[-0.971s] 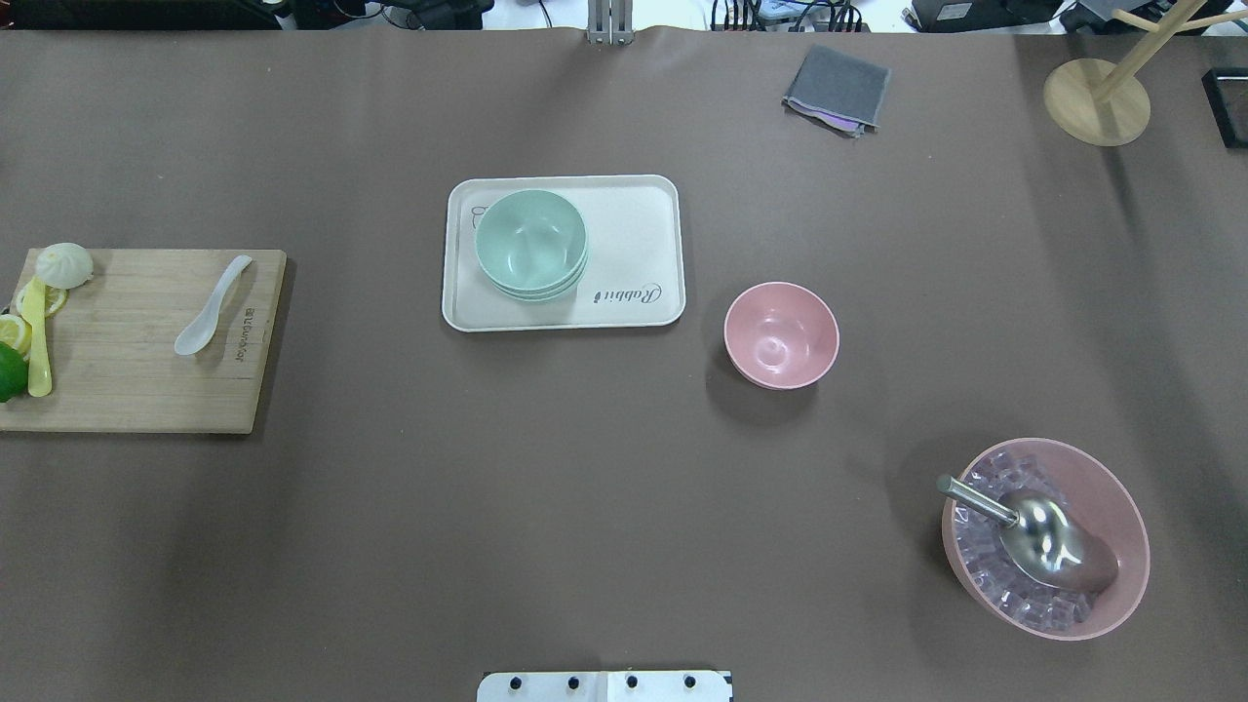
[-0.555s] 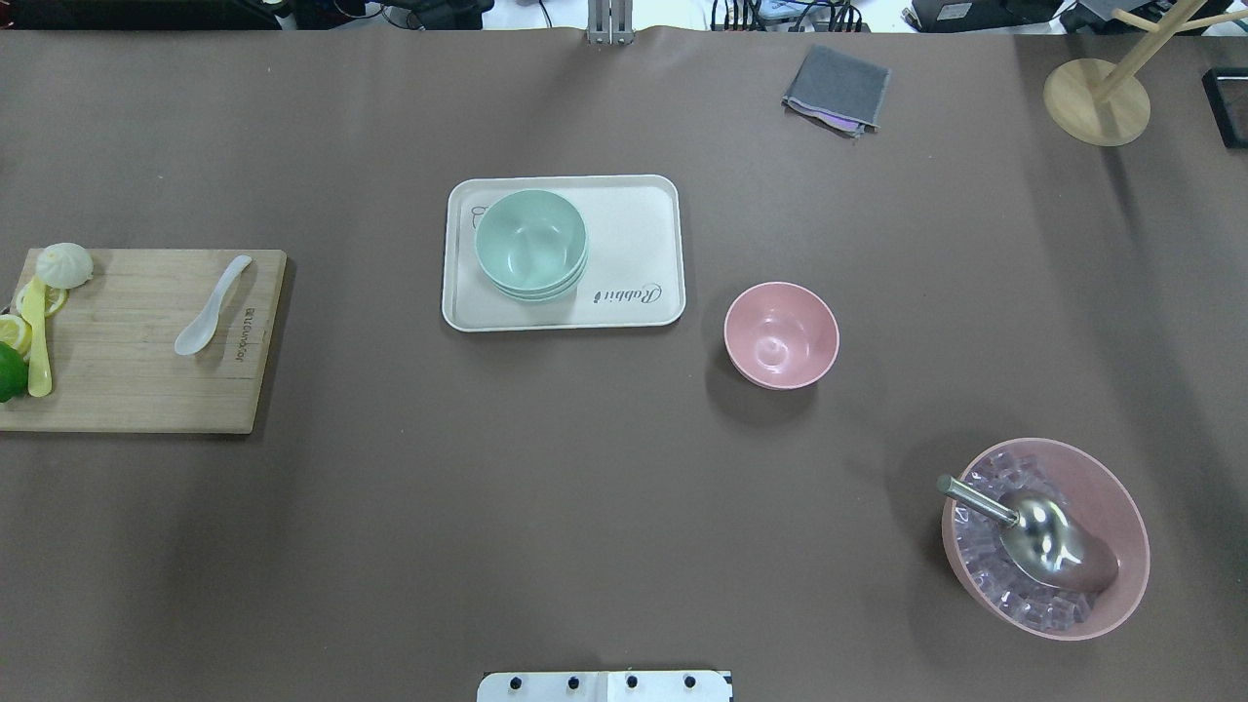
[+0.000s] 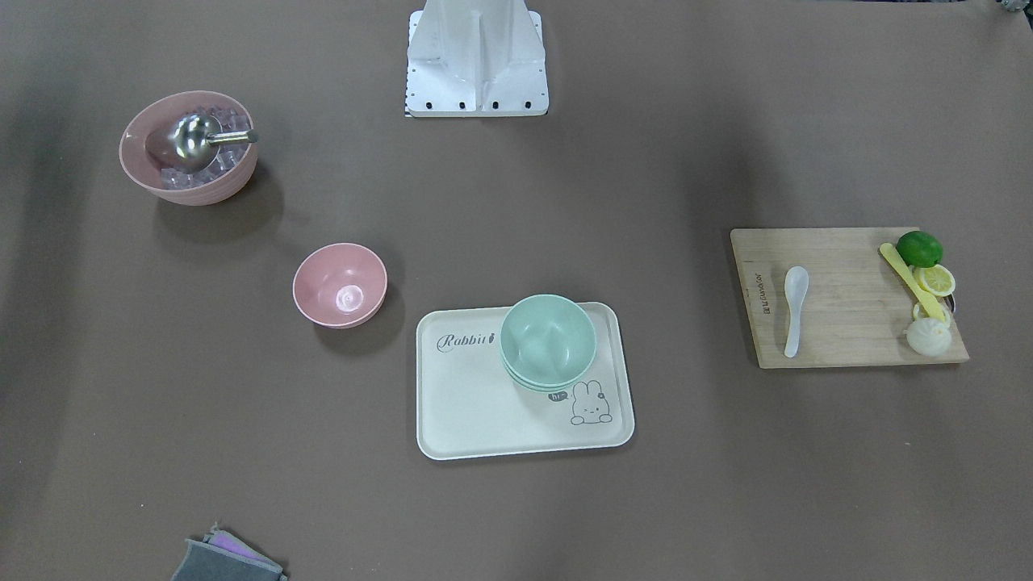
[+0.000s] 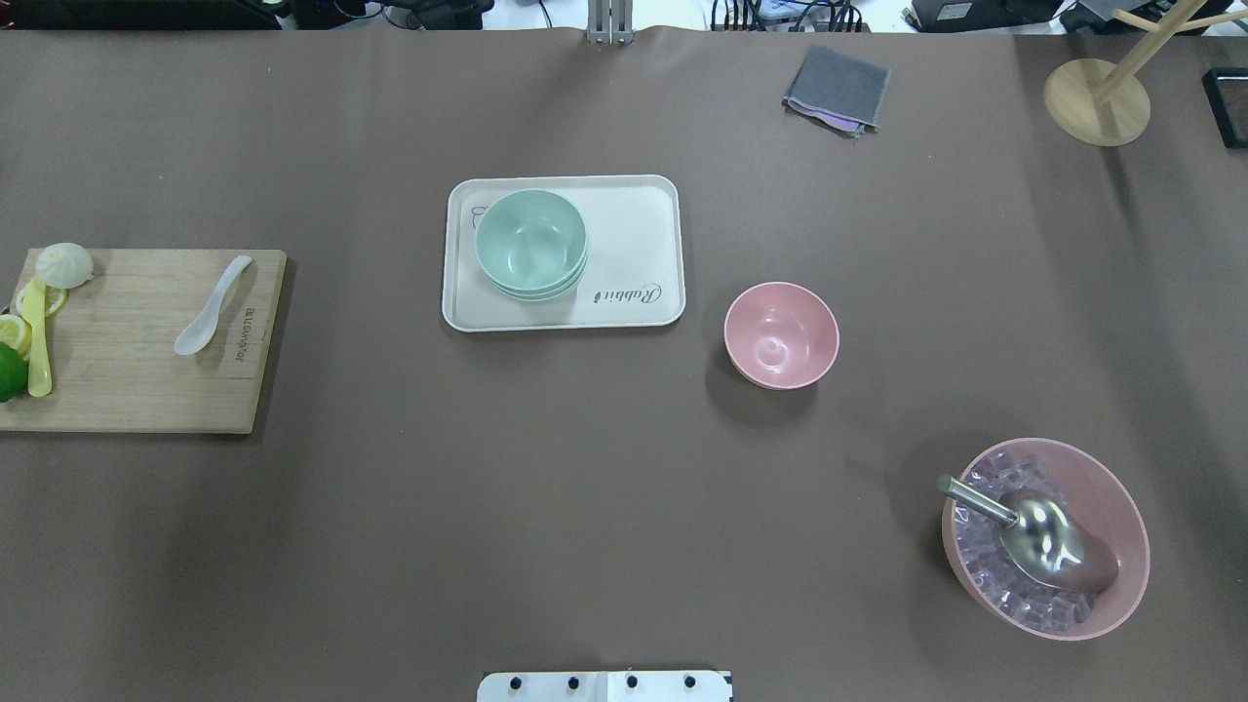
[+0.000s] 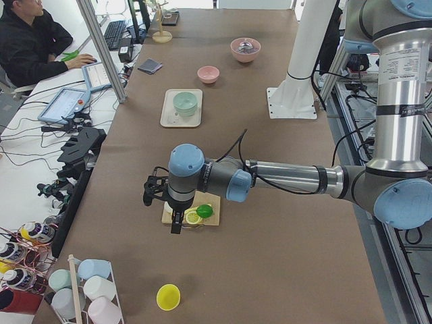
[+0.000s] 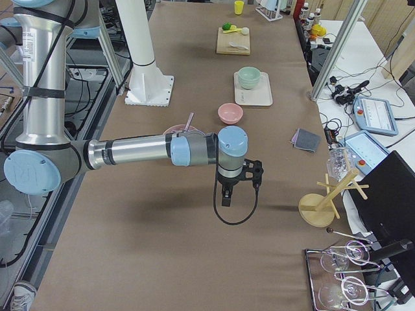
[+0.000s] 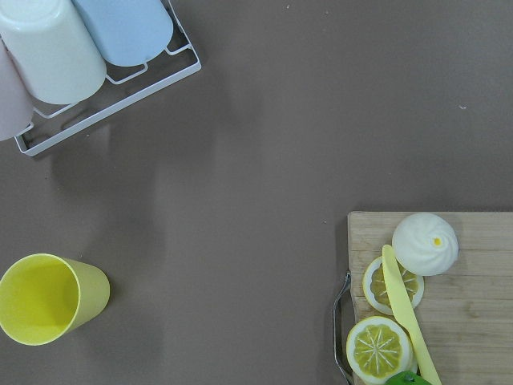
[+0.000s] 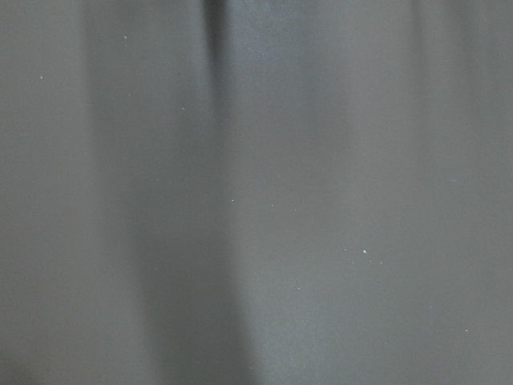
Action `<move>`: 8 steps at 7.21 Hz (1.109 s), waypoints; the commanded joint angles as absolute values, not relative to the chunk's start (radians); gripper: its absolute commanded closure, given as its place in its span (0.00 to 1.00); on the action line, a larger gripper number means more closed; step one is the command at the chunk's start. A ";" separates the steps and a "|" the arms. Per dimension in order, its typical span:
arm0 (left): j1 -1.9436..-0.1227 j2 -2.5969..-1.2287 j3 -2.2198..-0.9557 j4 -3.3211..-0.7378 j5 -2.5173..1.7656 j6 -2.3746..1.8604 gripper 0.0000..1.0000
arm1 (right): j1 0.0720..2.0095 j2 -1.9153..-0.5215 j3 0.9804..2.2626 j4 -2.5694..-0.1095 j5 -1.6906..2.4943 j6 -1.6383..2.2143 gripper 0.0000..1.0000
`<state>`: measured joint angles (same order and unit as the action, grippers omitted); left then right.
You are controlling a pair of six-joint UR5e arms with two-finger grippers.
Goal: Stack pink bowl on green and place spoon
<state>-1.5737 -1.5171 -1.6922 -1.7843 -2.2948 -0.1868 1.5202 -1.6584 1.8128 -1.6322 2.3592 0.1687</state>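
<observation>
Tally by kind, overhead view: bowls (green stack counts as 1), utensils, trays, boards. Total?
Bowls: 3 (pink bowl, ice bowl, green stack)
Utensils: 3 (spoon, yellow knife, scoop)
Trays: 1 (tray)
Boards: 1 (board)
Total: 8

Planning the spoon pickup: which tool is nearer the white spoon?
Left. The left tool hangs beside the cutting board's lemon end, the board the spoon lies on; the right tool hangs at the table's other end, beyond the ice bowl.
</observation>
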 commanded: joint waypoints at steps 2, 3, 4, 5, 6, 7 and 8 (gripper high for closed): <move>-1.536 -1.535 -1.695 -1.786 -2.296 -0.190 0.02 | 1.520 -1.652 1.815 -1.632 2.359 0.169 0.00; -1.516 -1.566 -1.698 -1.795 -2.299 -0.189 0.02 | 1.520 -1.641 1.818 -1.632 2.364 0.170 0.00; -1.499 -1.613 -1.697 -1.789 -2.318 -0.190 0.02 | 1.520 -1.634 1.821 -1.632 2.367 0.172 0.00; -1.470 -1.653 -1.697 -1.798 -2.333 -0.190 0.02 | 1.519 -1.622 1.824 -1.631 2.367 0.169 0.00; -1.389 -1.707 -1.698 -1.796 -2.327 -0.189 0.02 | 1.517 -1.568 1.828 -1.628 2.367 0.170 0.00; -1.326 -1.730 -1.692 -1.833 -2.324 -0.219 0.02 | 1.500 -1.546 1.829 -1.629 2.402 0.173 0.00; -1.275 -1.767 -1.683 -1.870 -2.324 -0.295 0.02 | 1.474 -1.525 1.832 -1.628 2.492 0.185 0.00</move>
